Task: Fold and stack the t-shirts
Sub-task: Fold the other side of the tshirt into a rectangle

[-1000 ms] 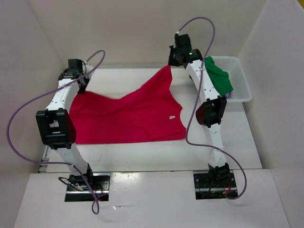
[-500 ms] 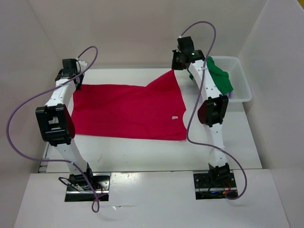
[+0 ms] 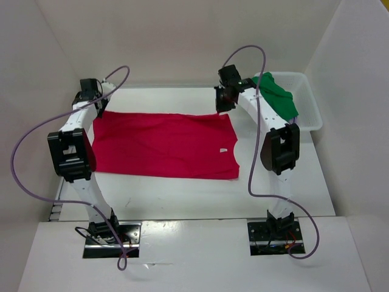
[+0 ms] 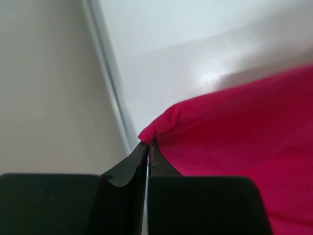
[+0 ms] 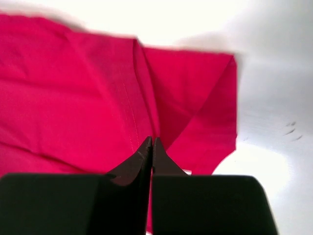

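Observation:
A bright red t-shirt [image 3: 164,146] is spread out over the table with its far edge held up, its neck label toward the right. My left gripper [image 3: 97,111] is at the shirt's far left corner. In the left wrist view that gripper [image 4: 148,143] is shut, pinching the hemmed corner of the red cloth [image 4: 234,127]. My right gripper [image 3: 222,108] is at the far right corner. In the right wrist view it [image 5: 152,140] is shut low over the red cloth [image 5: 73,98], with cloth caught between its jaws. A green t-shirt [image 3: 276,94] hangs bunched over the basket's rim.
A white plastic basket [image 3: 310,112] stands at the table's far right, just right of my right arm. White walls close in the table on the left, back and right. Bare tabletop [image 3: 182,194] lies between the shirt and the arm bases.
Both grippers came down. The far edge of the red shirt, earlier lifted in a peak at the right, is now stretched straight above the table.

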You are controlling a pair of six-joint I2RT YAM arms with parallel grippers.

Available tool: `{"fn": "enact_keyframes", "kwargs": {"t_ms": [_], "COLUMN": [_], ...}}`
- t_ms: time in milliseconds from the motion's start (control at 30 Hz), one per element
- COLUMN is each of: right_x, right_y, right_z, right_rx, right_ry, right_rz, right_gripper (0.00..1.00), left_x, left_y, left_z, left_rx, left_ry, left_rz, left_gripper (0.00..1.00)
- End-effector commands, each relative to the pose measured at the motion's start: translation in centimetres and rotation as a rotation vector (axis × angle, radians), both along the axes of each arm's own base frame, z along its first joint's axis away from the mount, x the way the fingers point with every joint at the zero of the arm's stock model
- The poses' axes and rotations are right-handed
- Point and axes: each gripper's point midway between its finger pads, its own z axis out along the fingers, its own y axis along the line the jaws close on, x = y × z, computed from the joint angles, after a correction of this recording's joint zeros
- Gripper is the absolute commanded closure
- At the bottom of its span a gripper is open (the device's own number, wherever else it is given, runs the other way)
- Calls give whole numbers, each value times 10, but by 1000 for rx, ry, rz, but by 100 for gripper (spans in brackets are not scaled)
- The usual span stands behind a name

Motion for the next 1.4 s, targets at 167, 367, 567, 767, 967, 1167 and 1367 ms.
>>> {"fn": "enact_keyframes", "kwargs": {"t_ms": [167, 367, 567, 767, 967, 1167, 1367], "right_x": [86, 88, 66, 27, -23, -48, -69], "right_y": [7, 20, 38, 57, 44, 18, 8], "right_z": [59, 54, 41, 53, 21, 4, -10], "right_rx": [19, 15, -21, -29, -11, -16, -1], "right_ry": [-234, -227, -174, -149, -95, -41, 13], "right_rz": [-114, -106, -43, 18, 19, -22, -55], "right_gripper": [100, 100, 100, 100, 100, 100, 100], "left_x": [101, 98, 80, 56, 12, -2, -17], "left_y": [25, 17, 13, 5, 8, 38, 58], "left_z": [50, 4, -22, -2, -26, -28, -45], "left_rx": [41, 16, 29, -6, 56, 59, 90], "left_ry": [-274, -196, -138, -134, -3, 15, 69], "left_rz": [34, 18, -16, -83, -122, -17, 28], "left_gripper": [100, 100, 100, 100, 100, 100, 100]}}
